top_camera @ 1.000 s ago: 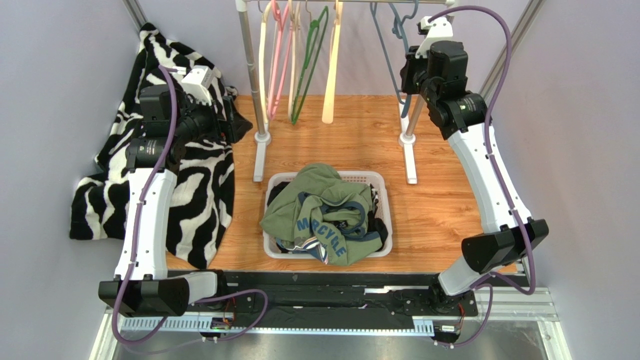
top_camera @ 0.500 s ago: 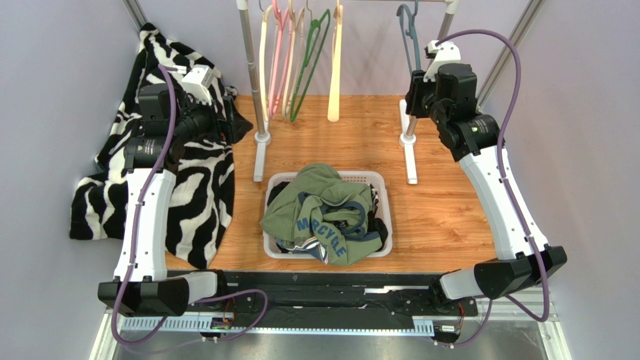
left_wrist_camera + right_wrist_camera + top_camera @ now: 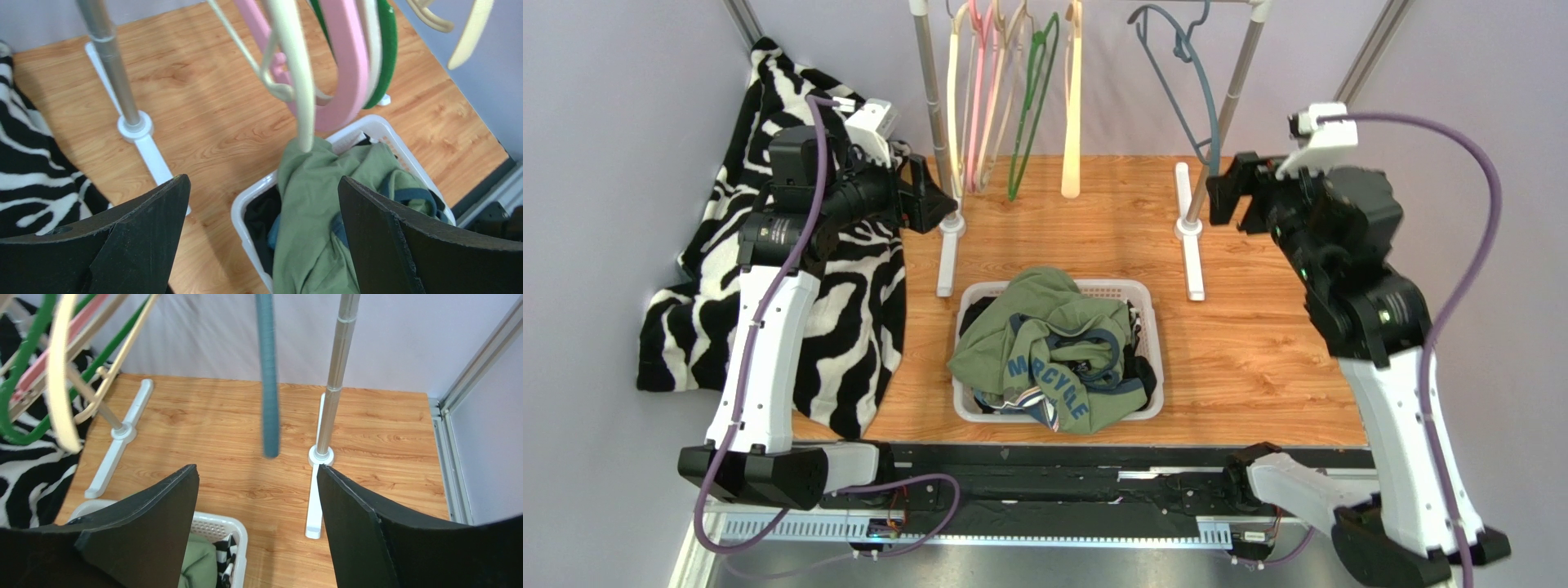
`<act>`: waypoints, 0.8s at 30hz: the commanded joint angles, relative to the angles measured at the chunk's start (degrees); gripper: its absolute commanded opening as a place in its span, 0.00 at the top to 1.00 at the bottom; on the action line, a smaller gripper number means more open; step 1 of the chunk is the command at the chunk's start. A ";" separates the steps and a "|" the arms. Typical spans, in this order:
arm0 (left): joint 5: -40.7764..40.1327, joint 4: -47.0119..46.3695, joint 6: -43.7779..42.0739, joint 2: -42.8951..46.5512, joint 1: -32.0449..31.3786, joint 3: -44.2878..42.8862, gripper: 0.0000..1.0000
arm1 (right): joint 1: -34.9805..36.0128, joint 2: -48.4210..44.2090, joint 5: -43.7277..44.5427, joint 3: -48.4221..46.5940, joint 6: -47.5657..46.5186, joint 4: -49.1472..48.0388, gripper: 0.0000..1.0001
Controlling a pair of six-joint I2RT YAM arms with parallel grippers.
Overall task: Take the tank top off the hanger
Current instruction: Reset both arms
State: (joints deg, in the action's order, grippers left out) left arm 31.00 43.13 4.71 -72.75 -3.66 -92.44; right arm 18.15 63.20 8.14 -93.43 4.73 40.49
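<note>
Both spread, empty: left gripper (image 3: 264, 184), right gripper (image 3: 258, 471). Risk: right gripper could clip the bare blue hanger (image 3: 267, 386), unhooking it.

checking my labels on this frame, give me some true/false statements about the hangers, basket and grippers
1. The right gripper is open and holds nothing. True.
2. The blue hanger carries a garment. False: it hangs bare.
3. The white basket holds a green garment. True.
4. The zebra cloth lies in the basket. False: it lies left of the basket, by the left arm.
5. The left gripper is shut. False: it is open.
</note>
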 commanded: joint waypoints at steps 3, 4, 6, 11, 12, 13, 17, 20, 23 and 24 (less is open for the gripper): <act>2.30 4.04 -3.03 -0.19 -1.79 -2.91 0.01 | 6.88 -13.62 -4.54 11.94 -4.46 -3.92 0.25; 3.52 4.93 -3.48 -0.63 -1.88 -3.70 0.01 | 10.03 -14.50 -3.32 13.08 -6.82 -3.23 0.25; 4.76 7.56 -4.62 -1.52 -1.79 -5.37 0.01 | 13.03 -15.29 0.55 14.50 -7.63 -1.30 0.25; 4.42 7.75 -6.20 2.07 -1.88 -3.80 0.01 | 15.60 -16.44 5.22 17.92 -5.17 3.27 0.23; 3.89 7.84 -6.38 2.70 -1.88 -3.36 0.01 | 15.60 -16.88 4.96 18.45 -3.17 4.06 0.23; 3.89 8.10 -6.55 3.66 -1.88 -2.92 0.01 | 15.60 -17.14 4.95 19.07 -2.28 4.24 0.21; 4.24 10.30 -9.27 5.95 -1.88 -1.16 0.01 | 15.60 -19.07 7.58 20.92 1.32 4.86 0.15; 3.89 9.60 -9.63 8.15 -1.88 0.86 0.01 | 15.51 -21.09 8.55 22.23 3.52 4.60 0.03; 3.19 9.42 -8.93 9.12 -1.88 1.56 0.01 | 15.60 -23.29 9.08 23.20 3.88 3.98 0.00; 3.01 9.60 -8.84 9.38 -1.88 1.57 0.01 | 15.51 -23.82 8.91 23.46 3.97 3.55 0.00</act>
State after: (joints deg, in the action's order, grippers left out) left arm 34.04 52.75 -3.05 -64.82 -5.54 -91.48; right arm 33.36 42.30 15.00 -70.48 6.11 46.46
